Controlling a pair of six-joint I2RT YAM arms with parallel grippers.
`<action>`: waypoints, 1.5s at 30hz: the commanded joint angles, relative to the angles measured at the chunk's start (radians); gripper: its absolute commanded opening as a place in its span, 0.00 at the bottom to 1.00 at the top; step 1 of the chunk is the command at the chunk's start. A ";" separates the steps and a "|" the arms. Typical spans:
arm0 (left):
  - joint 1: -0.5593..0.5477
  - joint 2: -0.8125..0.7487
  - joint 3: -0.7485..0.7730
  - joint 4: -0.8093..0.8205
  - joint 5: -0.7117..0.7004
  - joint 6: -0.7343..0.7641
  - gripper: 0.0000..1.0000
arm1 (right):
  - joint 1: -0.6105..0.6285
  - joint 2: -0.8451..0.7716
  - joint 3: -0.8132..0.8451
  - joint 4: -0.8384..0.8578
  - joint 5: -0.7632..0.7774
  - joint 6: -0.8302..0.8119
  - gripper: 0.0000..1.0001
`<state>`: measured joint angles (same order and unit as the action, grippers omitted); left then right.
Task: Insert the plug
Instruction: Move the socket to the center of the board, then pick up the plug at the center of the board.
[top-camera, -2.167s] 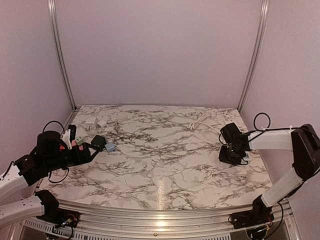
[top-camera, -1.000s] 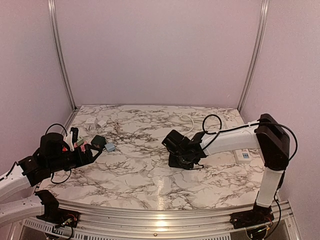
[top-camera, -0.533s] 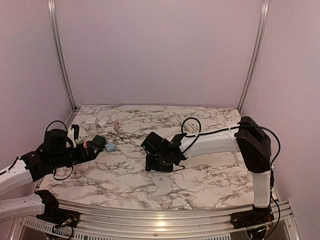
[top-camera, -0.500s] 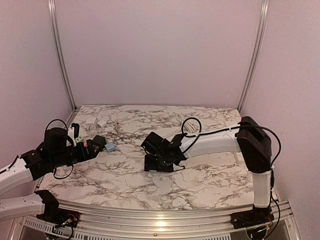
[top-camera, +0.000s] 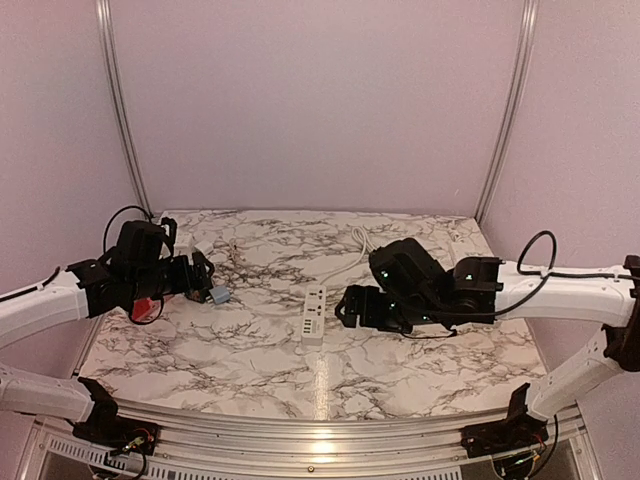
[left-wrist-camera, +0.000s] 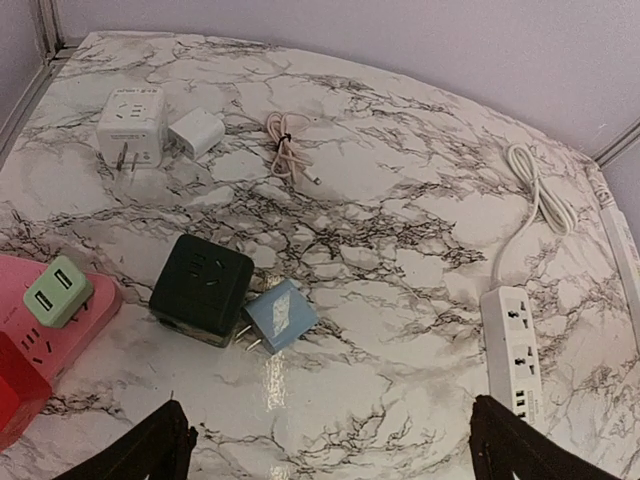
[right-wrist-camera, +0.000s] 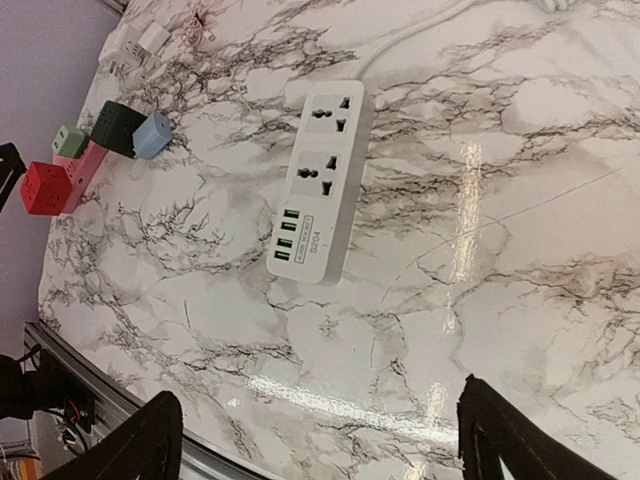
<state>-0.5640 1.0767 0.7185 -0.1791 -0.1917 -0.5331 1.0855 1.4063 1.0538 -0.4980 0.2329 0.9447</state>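
Observation:
A white power strip (top-camera: 314, 313) lies in the middle of the table, sockets up, and also shows in the left wrist view (left-wrist-camera: 513, 352) and the right wrist view (right-wrist-camera: 323, 180). Its white cord (left-wrist-camera: 535, 195) runs toward the back. A light blue plug (left-wrist-camera: 281, 315) with two prongs lies on its side against a black cube adapter (left-wrist-camera: 201, 285) at the left. My left gripper (left-wrist-camera: 330, 450) hangs open above the table, just nearer than the blue plug. My right gripper (right-wrist-camera: 320, 440) is open and empty, just right of the strip (top-camera: 347, 305).
At the back left lie a white cube adapter (left-wrist-camera: 131, 125), a small white charger (left-wrist-camera: 196, 132) and a coiled pinkish cable (left-wrist-camera: 285, 140). A pink block with a green cube (left-wrist-camera: 60, 290) and a red cube (right-wrist-camera: 45, 187) sit at the left edge. The table's metal front rail (right-wrist-camera: 110, 405) is close by.
My right gripper brought the power strip from the right side to the table's middle, opened, let it go and drew back right. My left arm moved toward the back.

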 joint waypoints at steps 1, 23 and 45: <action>0.006 0.092 0.095 -0.073 -0.134 0.106 0.99 | 0.007 -0.182 -0.131 -0.044 0.085 0.045 0.96; 0.048 0.408 0.153 -0.010 -0.310 0.106 0.99 | 0.008 -0.349 -0.341 -0.016 0.081 0.144 0.98; 0.121 0.650 0.233 0.117 -0.220 0.161 0.92 | 0.008 -0.281 -0.349 0.024 0.053 0.144 0.98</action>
<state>-0.4568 1.6905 0.9215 -0.0906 -0.4347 -0.3862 1.0859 1.1042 0.6891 -0.4980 0.2901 1.0813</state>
